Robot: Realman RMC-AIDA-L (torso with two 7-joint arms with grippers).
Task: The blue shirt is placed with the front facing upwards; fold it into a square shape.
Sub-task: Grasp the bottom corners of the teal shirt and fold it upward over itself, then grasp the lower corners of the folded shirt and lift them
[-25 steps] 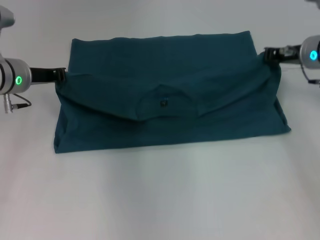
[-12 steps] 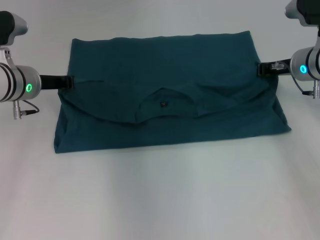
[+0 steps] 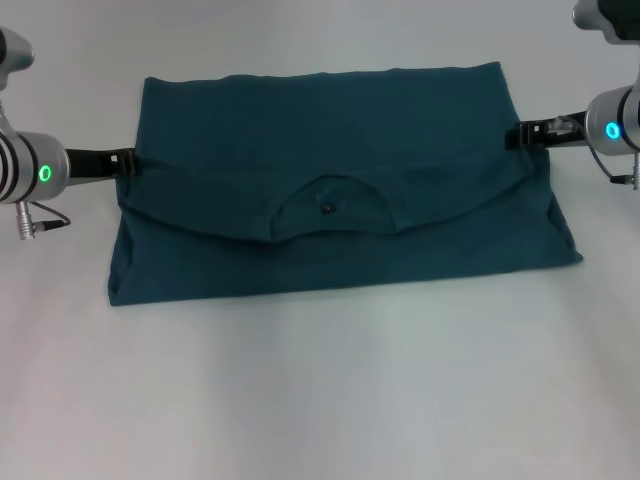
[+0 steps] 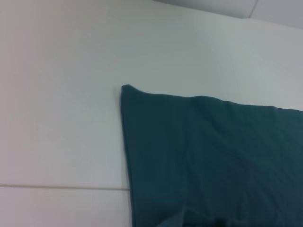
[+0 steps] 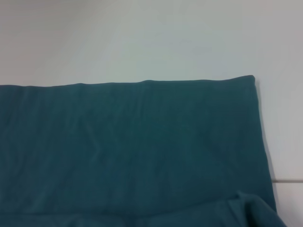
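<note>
Both grippers lower now; blue shirt (image 3: 340,180) lies crosswise, neckline nearward.

Bare surface (image 3: 330,400) open at 6 o'clock; blue shirt (image 3: 340,130) fills centre, pincers at 9 and 3.

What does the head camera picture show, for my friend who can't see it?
A blue shirt lies partly folded on a white table, neckline showing. The left gripper and right gripper sit at its two side edges.
</note>
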